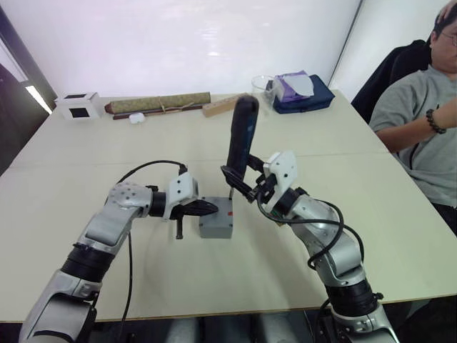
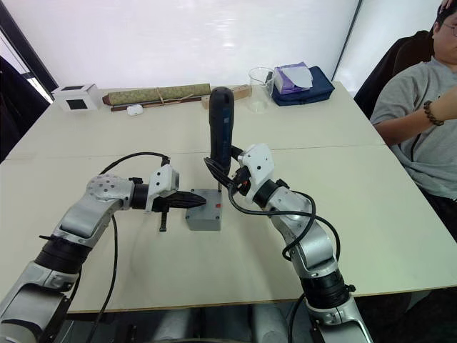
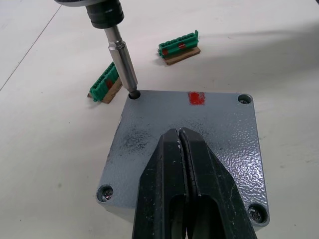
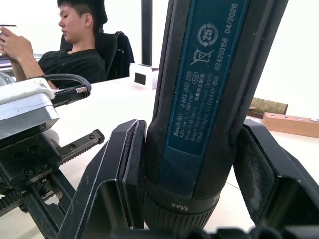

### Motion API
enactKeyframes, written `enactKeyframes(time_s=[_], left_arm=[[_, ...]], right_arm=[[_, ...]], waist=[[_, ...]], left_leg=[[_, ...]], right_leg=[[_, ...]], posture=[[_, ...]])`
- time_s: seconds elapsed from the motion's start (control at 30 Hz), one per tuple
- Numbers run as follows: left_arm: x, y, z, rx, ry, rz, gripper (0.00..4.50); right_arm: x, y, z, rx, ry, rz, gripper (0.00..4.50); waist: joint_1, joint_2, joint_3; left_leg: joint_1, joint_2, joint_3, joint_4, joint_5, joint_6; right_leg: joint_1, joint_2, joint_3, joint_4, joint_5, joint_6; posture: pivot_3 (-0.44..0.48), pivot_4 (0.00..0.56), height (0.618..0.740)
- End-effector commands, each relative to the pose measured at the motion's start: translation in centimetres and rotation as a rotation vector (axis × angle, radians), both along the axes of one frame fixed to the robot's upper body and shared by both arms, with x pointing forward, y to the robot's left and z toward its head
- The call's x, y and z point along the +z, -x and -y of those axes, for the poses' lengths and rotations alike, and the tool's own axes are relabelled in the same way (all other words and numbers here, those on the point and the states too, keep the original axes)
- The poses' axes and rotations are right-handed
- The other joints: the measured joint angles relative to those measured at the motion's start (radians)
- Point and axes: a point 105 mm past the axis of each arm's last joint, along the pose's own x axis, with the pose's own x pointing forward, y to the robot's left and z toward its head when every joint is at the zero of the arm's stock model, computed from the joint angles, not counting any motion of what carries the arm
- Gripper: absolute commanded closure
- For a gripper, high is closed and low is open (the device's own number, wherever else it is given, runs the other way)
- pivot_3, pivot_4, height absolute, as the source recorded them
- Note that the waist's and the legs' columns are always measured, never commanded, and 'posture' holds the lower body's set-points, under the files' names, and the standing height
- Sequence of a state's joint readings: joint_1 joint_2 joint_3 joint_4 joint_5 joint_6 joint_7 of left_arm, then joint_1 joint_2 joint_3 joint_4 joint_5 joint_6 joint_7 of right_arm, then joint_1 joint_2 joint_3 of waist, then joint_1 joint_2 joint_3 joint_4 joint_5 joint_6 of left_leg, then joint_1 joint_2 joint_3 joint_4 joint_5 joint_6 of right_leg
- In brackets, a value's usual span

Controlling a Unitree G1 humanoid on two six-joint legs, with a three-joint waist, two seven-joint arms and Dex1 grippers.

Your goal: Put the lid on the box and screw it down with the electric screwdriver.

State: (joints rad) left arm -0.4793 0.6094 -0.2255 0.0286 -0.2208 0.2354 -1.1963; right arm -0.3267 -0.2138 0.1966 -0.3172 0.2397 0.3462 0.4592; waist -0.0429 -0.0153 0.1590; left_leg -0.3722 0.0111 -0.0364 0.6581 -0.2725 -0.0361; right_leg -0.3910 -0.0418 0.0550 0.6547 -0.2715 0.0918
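Observation:
The grey box (image 1: 214, 229) sits mid-table with the lid (image 3: 224, 129) on top of it, red mark (image 3: 196, 98) facing up. My left gripper (image 3: 179, 133) is shut, its tips resting on the middle of the lid. My right gripper (image 1: 238, 181) is shut on the electric screwdriver (image 1: 241, 136), held upright over the box. The metal bit (image 3: 123, 64) stands in one corner hole of the lid. Screw heads show in the three other corners.
Two green terminal blocks (image 3: 179, 46) (image 3: 105, 83) lie just to the right of the box. Along the far edge stand a white cube (image 1: 78, 105), an olive rolled bundle (image 1: 161, 103), a wooden block (image 1: 221, 106), a glass cup (image 1: 262, 84) and a navy pouch (image 1: 303, 96). A person (image 1: 421, 121) sits at the right.

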Motion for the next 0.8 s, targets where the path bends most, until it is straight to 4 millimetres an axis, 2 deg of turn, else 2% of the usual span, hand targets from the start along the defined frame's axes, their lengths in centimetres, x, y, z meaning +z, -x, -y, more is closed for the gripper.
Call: enactKeyframes(time_s=[0.03, 0.43, 0.57, 0.7, 0.8], left_arm=[[-1.3, 0.2, -0.2, -0.003, -0.048, -0.035, 4.50], [-1.5, 0.5, -0.1, -0.009, -0.052, -0.036, 4.50], [-1.5, 0.5, -0.1, -0.010, -0.053, -0.035, 4.50], [-0.9, 0.5, 0.1, -0.012, -0.033, -0.026, 4.50], [0.0, 0.8, 0.3, -0.021, 0.013, -0.034, 4.50]], right_arm=[[-6.4, -0.7, 0.4, -0.048, 0.160, -0.220, 2.37], [-6.7, -0.5, 0.7, -0.060, 0.177, -0.219, 2.37], [-6.1, -0.5, 0.6, -0.048, 0.149, -0.191, 2.37], [-2.5, -0.6, 0.5, -0.030, 0.039, -0.110, 2.37], [1.5, -0.5, 0.8, -0.018, -0.087, -0.047, 2.37]], waist=[[0.000, 0.000, -0.003], [0.001, -0.003, -0.011], [0.001, -0.003, -0.012], [0.001, -0.003, -0.012], [0.001, -0.002, -0.008]], left_leg=[[0.000, 0.000, 0.000, -0.001, 0.000, 0.000], [0.003, 0.001, 0.000, -0.008, 0.000, 0.000], [0.003, 0.002, 0.000, -0.008, 0.000, 0.000], [0.002, 0.002, 0.000, -0.009, 0.000, 0.000], [0.000, 0.003, 0.000, -0.009, 0.000, 0.000]], right_leg=[[0.000, 0.000, 0.000, -0.001, 0.000, 0.000], [0.001, 0.000, 0.000, -0.006, -0.002, -0.003], [0.001, 0.000, 0.000, -0.007, -0.002, -0.003], [0.001, -0.001, 0.000, -0.007, -0.002, -0.003], [-0.001, -0.001, 0.000, -0.007, -0.002, -0.003]], posture=[[0.000, 0.150, 0.736], [0.000, 0.150, 0.736], [0.000, 0.150, 0.736], [0.000, 0.150, 0.736], [0.000, 0.150, 0.736]])
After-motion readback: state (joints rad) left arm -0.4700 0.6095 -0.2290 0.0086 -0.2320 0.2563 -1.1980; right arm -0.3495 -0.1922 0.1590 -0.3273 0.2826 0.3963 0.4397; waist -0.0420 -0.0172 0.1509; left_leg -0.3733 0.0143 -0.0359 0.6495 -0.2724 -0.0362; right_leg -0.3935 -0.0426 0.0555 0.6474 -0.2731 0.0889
